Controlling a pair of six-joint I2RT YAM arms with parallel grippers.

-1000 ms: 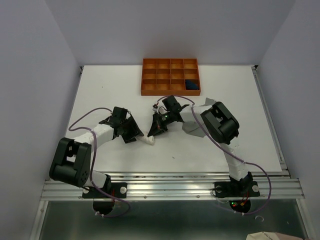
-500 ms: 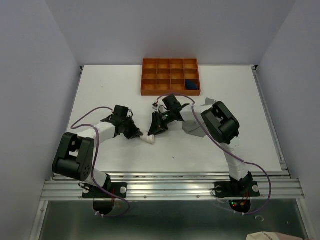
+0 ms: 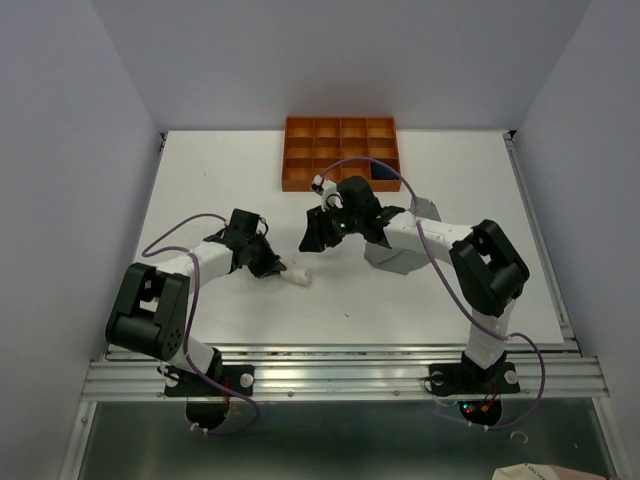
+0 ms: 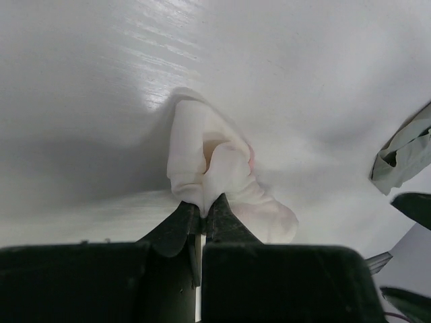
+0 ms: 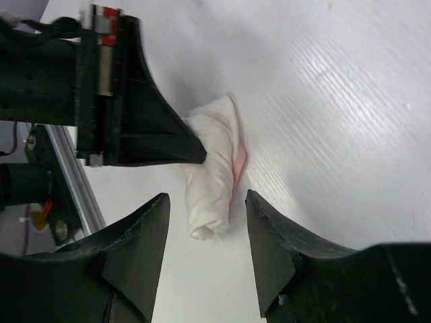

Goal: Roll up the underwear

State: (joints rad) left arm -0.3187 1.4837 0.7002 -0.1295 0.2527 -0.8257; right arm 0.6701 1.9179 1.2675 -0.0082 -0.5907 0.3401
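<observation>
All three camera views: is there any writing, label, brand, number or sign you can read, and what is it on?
No text can be read in any view.
Red and white patch on the body of the left gripper, right wrist view: too blurred to show any characters.
Orange tray and pale pink underwear: no markings visible.
</observation>
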